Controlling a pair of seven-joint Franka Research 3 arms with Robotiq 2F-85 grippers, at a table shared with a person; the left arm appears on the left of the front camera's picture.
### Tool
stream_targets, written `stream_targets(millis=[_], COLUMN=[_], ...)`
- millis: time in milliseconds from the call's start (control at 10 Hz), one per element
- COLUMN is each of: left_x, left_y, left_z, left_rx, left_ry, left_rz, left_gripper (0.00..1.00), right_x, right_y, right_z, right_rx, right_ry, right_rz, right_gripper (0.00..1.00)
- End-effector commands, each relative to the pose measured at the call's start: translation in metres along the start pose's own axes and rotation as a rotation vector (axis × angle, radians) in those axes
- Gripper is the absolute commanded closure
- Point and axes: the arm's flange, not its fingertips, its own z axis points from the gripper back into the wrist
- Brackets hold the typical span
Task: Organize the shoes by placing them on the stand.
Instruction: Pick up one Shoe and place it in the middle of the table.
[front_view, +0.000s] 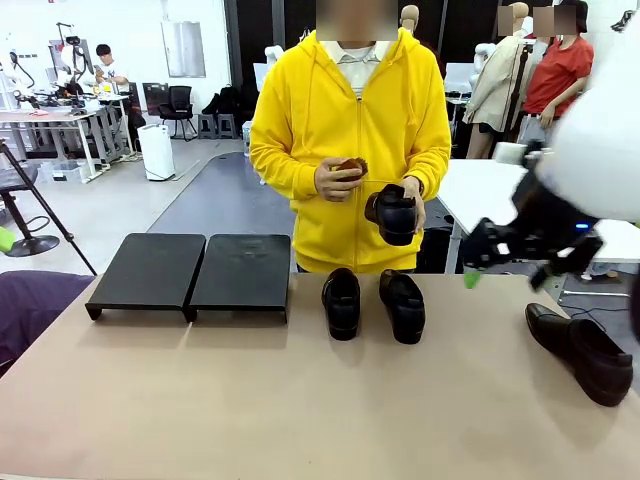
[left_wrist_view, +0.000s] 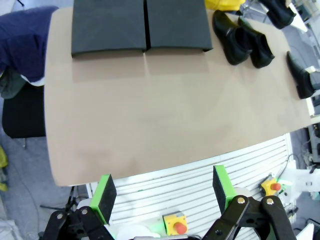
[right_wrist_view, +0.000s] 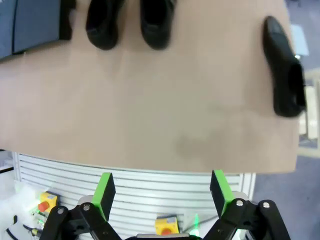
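The black slanted stand (front_view: 190, 272) sits at the table's far left with both panels bare. Two glossy black shoes (front_view: 341, 302) (front_view: 402, 305) stand side by side to its right, toes away from me. A third shoe (front_view: 580, 352) lies near the right edge. The person in a yellow hoodie holds a fourth shoe (front_view: 395, 213) in one hand and a small brown thing (front_view: 350, 167) in the other. My left gripper (left_wrist_view: 162, 192) hangs open and empty, high over the table's near edge. My right gripper (right_wrist_view: 160, 192) is likewise open and empty, with the lone shoe (right_wrist_view: 285, 70) ahead of it on the right.
The tan table (front_view: 250, 400) is bare in its middle and front. A purple-draped seat (front_view: 30, 300) stands by the left edge. Below the near edge are a white slatted base (left_wrist_view: 190, 185) and yellow boxes with red buttons (left_wrist_view: 176, 222). A white table (front_view: 480, 190) stands behind at the right.
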Motion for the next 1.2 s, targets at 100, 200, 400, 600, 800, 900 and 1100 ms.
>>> stream_targets(millis=[100, 200, 400, 600, 800, 900, 1100], left_x=[0.002, 0.002, 0.002, 0.002, 0.002, 0.002, 0.002], left_y=[0.001, 0.001, 0.001, 0.001, 0.001, 0.001, 0.001], left_z=[0.0, 0.0, 0.0, 0.0, 0.0, 0.0, 0.0], left_rx=[-0.01, -0.01, -0.01, -0.01, -0.01, -0.01, -0.01], left_ry=[-0.012, -0.012, -0.012, -0.012, -0.012, -0.012, -0.012], left_rz=[-0.004, -0.004, -0.004, -0.004, -0.004, -0.004, -0.004], left_gripper=[0.0, 0.0, 0.0, 0.0, 0.0, 0.0, 0.0], right_x=[0.018, 0.0, -0.046, -0.074, -0.079, -0.083, -0.092], right_y=[-0.009, -0.027, -0.075, -0.143, -0.222, -0.25, -0.271], right_z=[0.006, 0.026, 0.087, 0.139, 0.169, 0.176, 0.176], right_rx=[0.029, 0.023, -0.04, -0.036, 0.036, 0.08, 0.132], right_ry=[0.038, 0.075, 0.065, 0.087, 0.106, 0.082, 0.034], right_rz=[0.02, 0.013, -0.068, -0.186, -0.37, -0.438, -0.482], right_gripper=[0.0, 0.0, 0.0, 0.0, 0.0, 0.0, 0.0])
